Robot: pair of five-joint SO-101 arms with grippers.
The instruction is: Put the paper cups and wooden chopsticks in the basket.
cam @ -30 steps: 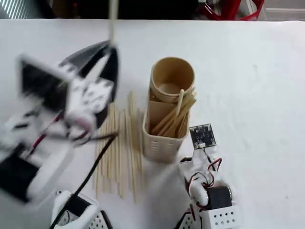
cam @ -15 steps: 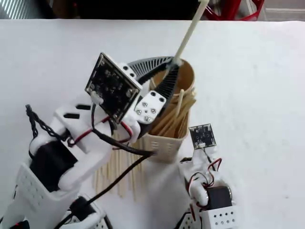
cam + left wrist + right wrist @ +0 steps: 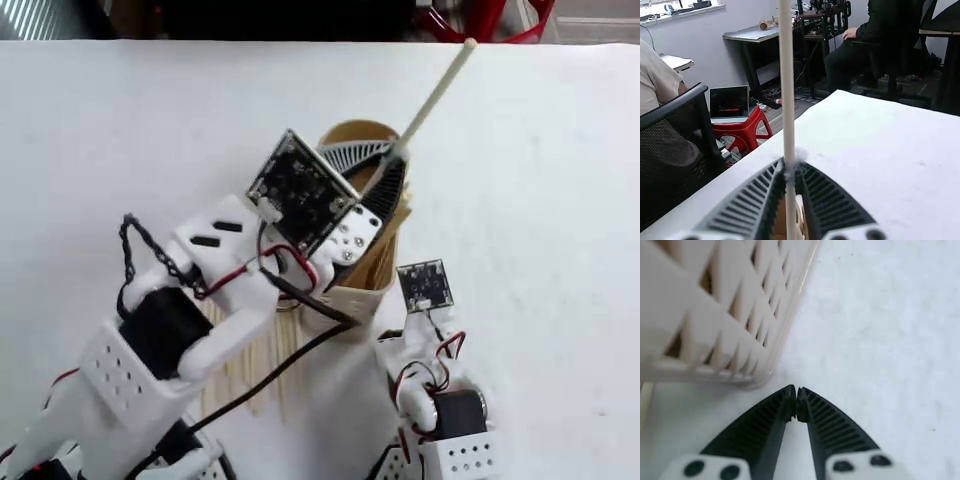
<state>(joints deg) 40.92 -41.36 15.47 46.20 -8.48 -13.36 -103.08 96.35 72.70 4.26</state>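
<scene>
At the centre of the high view, the left claw (image 3: 393, 158) pinches one slanted chopstick (image 3: 435, 85) above the basket (image 3: 372, 305). The basket holds a paper cup (image 3: 350, 130) and bundled chopsticks (image 3: 388, 248). Loose chopsticks (image 3: 285, 355) lie on the counter (image 3: 540, 200) at lower left. The right claw (image 3: 796, 402) is closed on nothing, just beside the basket.

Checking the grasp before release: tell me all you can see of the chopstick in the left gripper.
The chopstick is one pale, straight, wooden-looking stick, pinched low down by the shut jaws of the left gripper. Its long free end slants up above the paper cup, touching nothing else.
</scene>
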